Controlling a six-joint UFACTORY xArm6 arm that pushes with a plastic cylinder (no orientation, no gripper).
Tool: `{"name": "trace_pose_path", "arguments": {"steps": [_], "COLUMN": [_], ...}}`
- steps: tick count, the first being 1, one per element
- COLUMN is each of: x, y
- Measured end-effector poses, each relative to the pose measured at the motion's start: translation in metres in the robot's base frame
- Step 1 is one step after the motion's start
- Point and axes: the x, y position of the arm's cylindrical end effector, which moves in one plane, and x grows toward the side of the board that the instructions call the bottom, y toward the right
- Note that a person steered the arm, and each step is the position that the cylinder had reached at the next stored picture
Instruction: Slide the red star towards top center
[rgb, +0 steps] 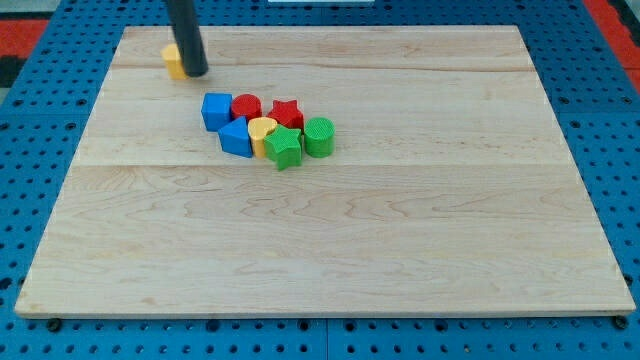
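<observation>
The red star (287, 113) lies in a tight cluster left of the board's middle, in its upper half. Around it are a red cylinder (246, 107), a blue cube (216, 111), a blue wedge-like block (237, 137), a yellow heart (262, 132), a green star (284, 148) and a green cylinder (319, 136). My tip (194, 73) rests near the board's top left, well up and left of the cluster, touching a yellow block (174, 61) that it partly hides.
The wooden board (400, 250) lies on a blue pegboard surface (30, 150).
</observation>
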Motion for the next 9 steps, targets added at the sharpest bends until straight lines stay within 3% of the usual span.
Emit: {"name": "trace_pose_path", "arguments": {"steps": [1, 2, 3, 4, 5, 6, 7, 9], "x": [-0.033, -0.007, 0.011, 0.064, 0.127, 0.153, 0.13, 0.069], "y": [-0.014, 0.017, 0.134, 0.218, 0.227, 0.211, 0.136, 0.122]}}
